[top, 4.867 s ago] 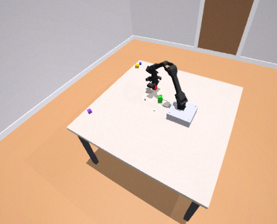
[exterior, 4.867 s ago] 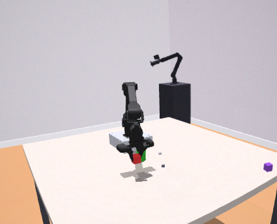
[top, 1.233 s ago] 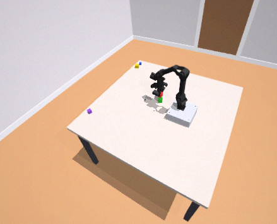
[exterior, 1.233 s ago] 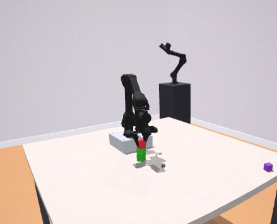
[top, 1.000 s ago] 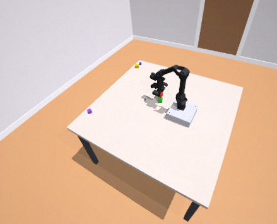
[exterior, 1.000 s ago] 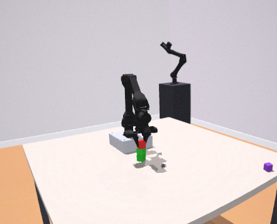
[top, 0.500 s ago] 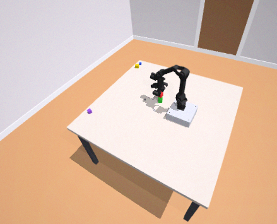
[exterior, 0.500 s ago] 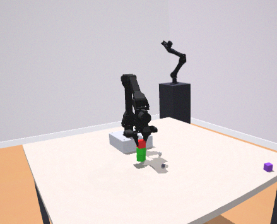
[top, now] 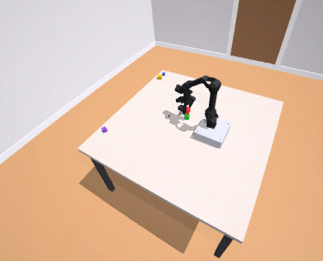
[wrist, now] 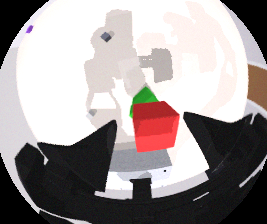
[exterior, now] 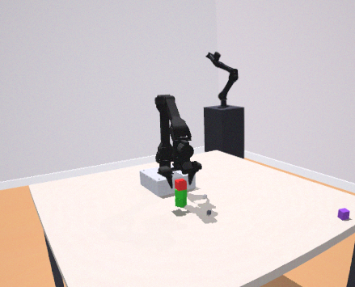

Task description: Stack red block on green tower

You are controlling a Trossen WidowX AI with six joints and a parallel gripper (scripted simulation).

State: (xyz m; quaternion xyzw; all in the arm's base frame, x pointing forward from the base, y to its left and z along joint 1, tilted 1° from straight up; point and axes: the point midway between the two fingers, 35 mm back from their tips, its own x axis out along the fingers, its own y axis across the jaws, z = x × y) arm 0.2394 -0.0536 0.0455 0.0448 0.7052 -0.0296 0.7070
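The red block [top: 187, 109] [exterior: 180, 184] [wrist: 156, 130] sits on top of the green tower [top: 187, 117] [exterior: 180, 198] [wrist: 145, 97]. The tower stands upright, two green blocks high in the exterior view. No gap shows between red and green there. My gripper [exterior: 181, 185] [wrist: 151, 119] is open, with one finger on each side of the red block. In the wrist view bare space shows between the block and both fingers. The red block hides much of the tower in the wrist view.
A purple cube [top: 104, 129] [exterior: 344, 214] lies near the table edge. A yellow block [top: 160, 77] and a blue block [top: 163, 73] lie at a far corner. A small dark cube [exterior: 209, 213] [wrist: 106, 36] lies near the tower. My grey base box [top: 211, 134] stands close behind the tower.
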